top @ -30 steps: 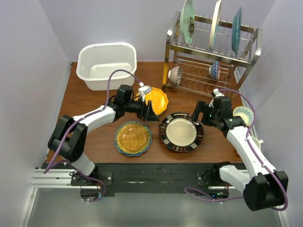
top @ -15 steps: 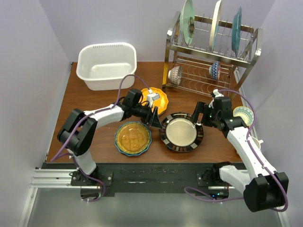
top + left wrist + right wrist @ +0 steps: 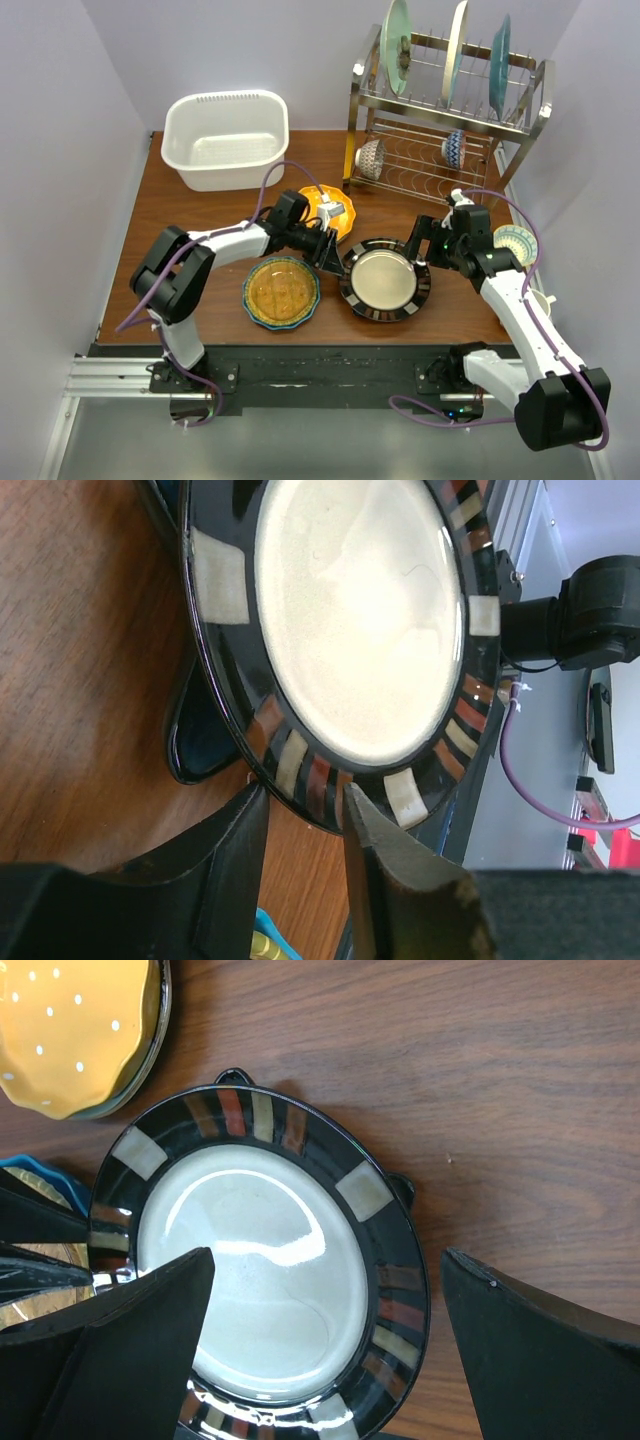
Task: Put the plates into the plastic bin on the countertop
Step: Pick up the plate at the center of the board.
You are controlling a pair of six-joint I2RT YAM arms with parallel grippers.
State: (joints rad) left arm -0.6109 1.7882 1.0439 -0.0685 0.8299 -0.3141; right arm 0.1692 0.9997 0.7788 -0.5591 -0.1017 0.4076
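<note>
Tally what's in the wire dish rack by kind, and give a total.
Plates: 3
Bowls: 2
Total: 5

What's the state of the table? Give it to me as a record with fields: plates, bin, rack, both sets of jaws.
on countertop: black-rimmed plate, amber plate, orange plate
right edge: dotted dish, partly hidden
plastic bin: empty, back left
dish rack: three plates upright, two bowls below
left jaws: astride black-rimmed plate's left rim; grip unclear
right jaws: wide open, by that plate's right edge
</note>
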